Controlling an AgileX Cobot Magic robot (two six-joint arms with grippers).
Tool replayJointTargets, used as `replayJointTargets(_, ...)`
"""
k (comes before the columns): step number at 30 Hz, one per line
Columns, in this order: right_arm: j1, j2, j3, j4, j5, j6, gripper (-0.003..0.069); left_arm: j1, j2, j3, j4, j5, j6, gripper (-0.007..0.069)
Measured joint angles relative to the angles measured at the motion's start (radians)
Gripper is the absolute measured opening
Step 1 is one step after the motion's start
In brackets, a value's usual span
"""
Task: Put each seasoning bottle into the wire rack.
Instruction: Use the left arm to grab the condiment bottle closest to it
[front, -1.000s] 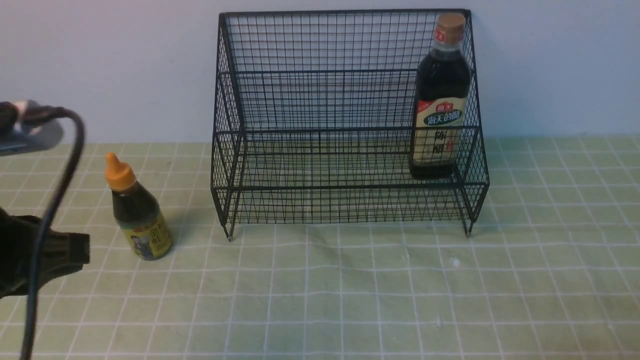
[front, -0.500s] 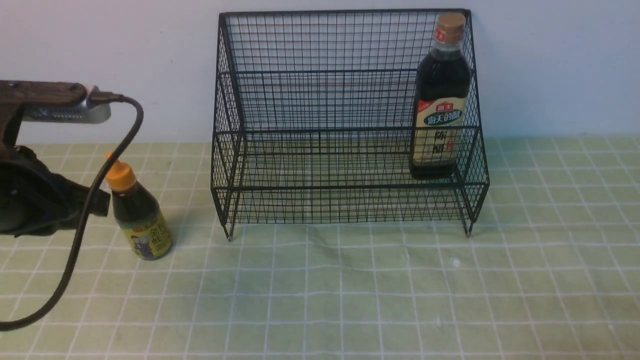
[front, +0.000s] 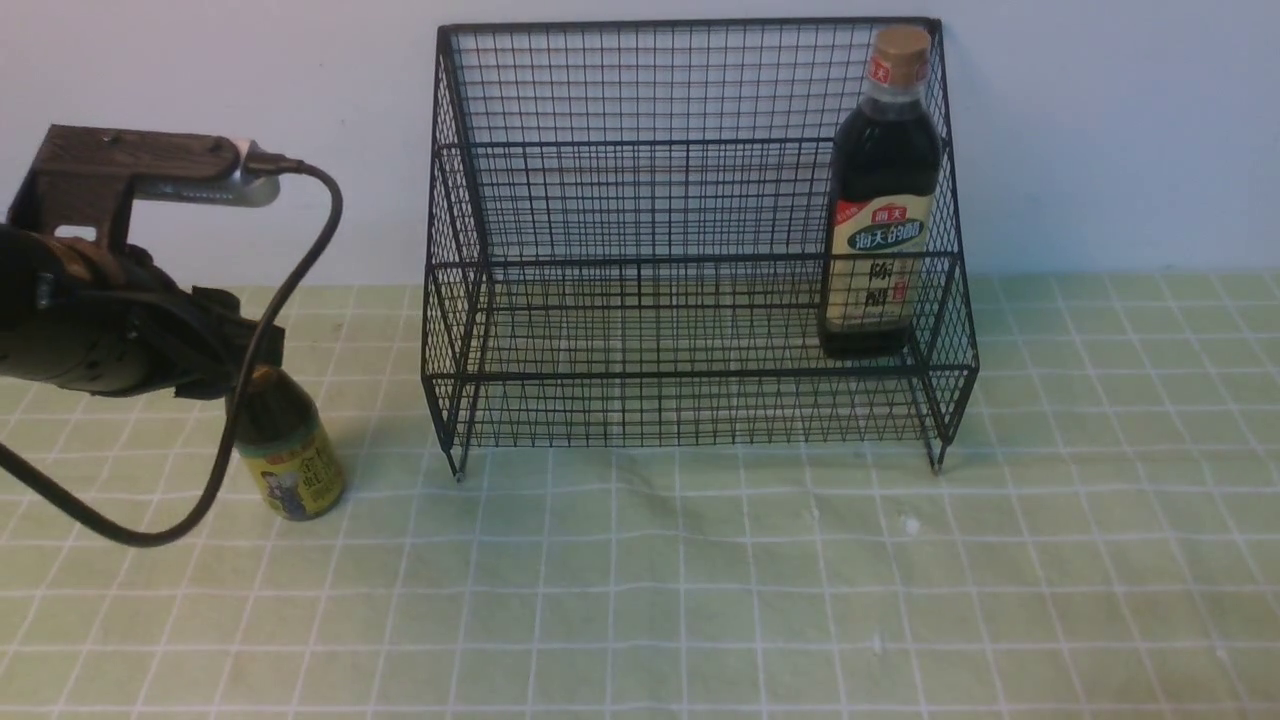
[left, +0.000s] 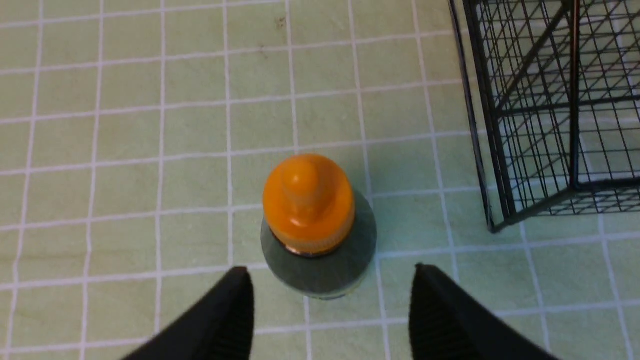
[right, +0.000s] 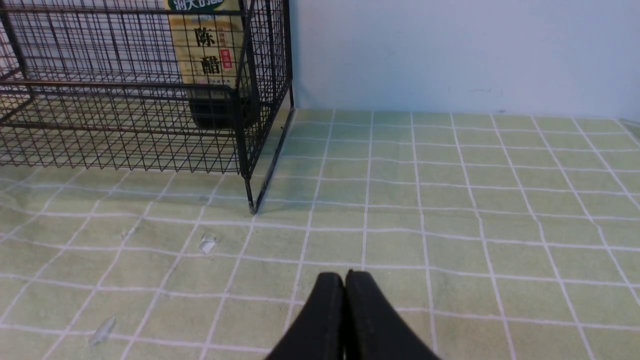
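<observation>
- Left of wire rack (front: 640, 200): left gripper (left: 328, 270) wide over short bottle (left: 308, 202), no grip yet.
- Tall bottle (front: 880, 200) racked, right end.
- Next, prob.: lower, pinch neck.
- Right gripper (right: 345, 280) closed, empty.

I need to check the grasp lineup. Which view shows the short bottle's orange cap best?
Left wrist view: the orange cap sits unobstructed beyond the open left gripper. Front view: that gripper covers it. Right wrist view: absent.
</observation>
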Motion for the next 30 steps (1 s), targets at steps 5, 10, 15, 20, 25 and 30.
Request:
replayJointTargets(5,0.000,0.000,0.000,0.000,0.000,0.000,-0.0012,0.000,0.054,0.000,0.000,-0.105,0.001,0.0512)
replayJointTargets(10,0.000,0.000,0.000,0.000,0.000,0.000,-0.0012,0.000,0.122,0.000,0.000,-0.184,0.001,0.0517)
replayJointTargets(15,0.000,0.000,0.000,0.000,0.000,0.000,-0.0012,0.000,0.164,0.000,0.000,-0.223,0.001,0.0383)
replayJointTargets(20,0.000,0.000,0.000,0.000,0.000,0.000,-0.0012,0.000,0.170,-0.002,0.000,-0.223,0.001,0.0279)
replayJointTargets(25,0.000,0.000,0.000,0.000,0.000,0.000,-0.0012,0.000,0.117,-0.036,0.000,-0.124,0.001,0.0279)
replayJointTargets(30,0.000,0.000,0.000,0.000,0.000,0.000,-0.0012,0.000,0.025,-0.125,-0.001,-0.057,0.001,0.0279)
